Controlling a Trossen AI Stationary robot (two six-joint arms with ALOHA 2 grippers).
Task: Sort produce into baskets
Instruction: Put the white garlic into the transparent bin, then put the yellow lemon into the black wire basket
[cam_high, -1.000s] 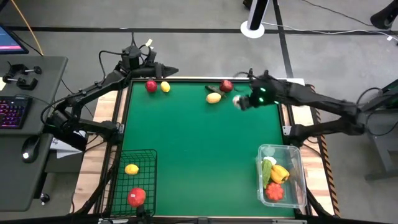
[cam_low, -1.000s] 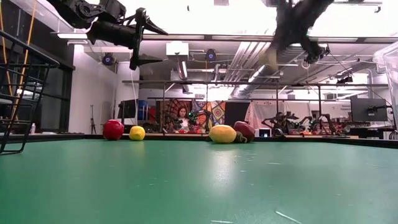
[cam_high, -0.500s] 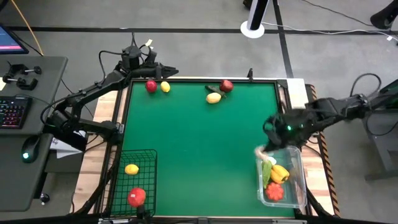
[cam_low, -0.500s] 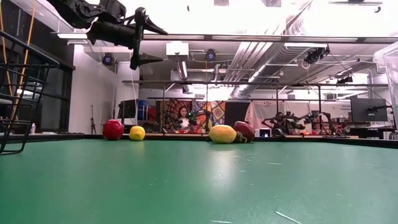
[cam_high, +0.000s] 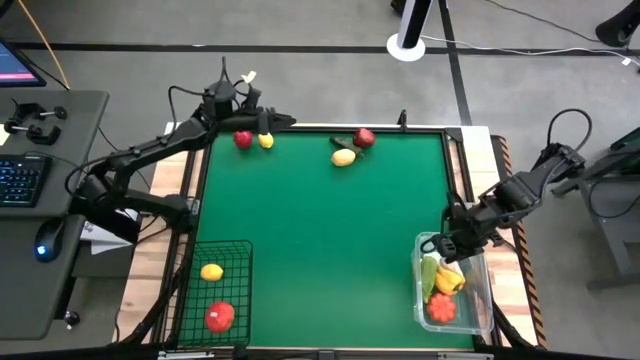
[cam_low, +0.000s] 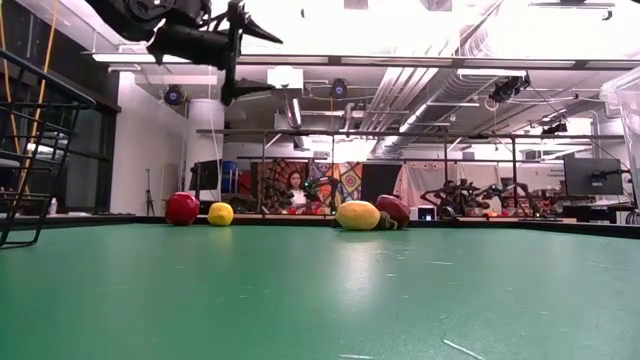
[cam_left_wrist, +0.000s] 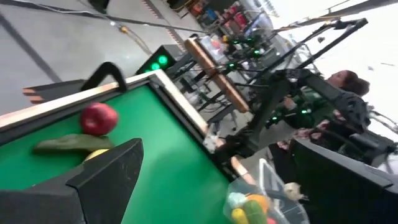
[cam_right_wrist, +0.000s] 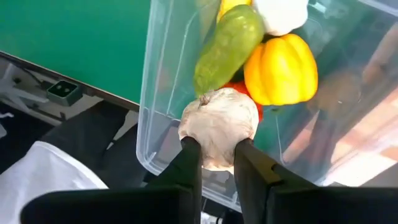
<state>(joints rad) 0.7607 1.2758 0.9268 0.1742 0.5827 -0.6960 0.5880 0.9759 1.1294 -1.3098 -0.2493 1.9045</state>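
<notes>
Right wrist view: right fingers (cam_right_wrist: 216, 163) clamp a knobbly white garlic bulb (cam_right_wrist: 219, 124) over the clear plastic basket (cam_right_wrist: 163, 99).

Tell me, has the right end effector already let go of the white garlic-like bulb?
No: in the right wrist view the right end effector grips the white garlic-like bulb above the clear plastic basket.
</notes>
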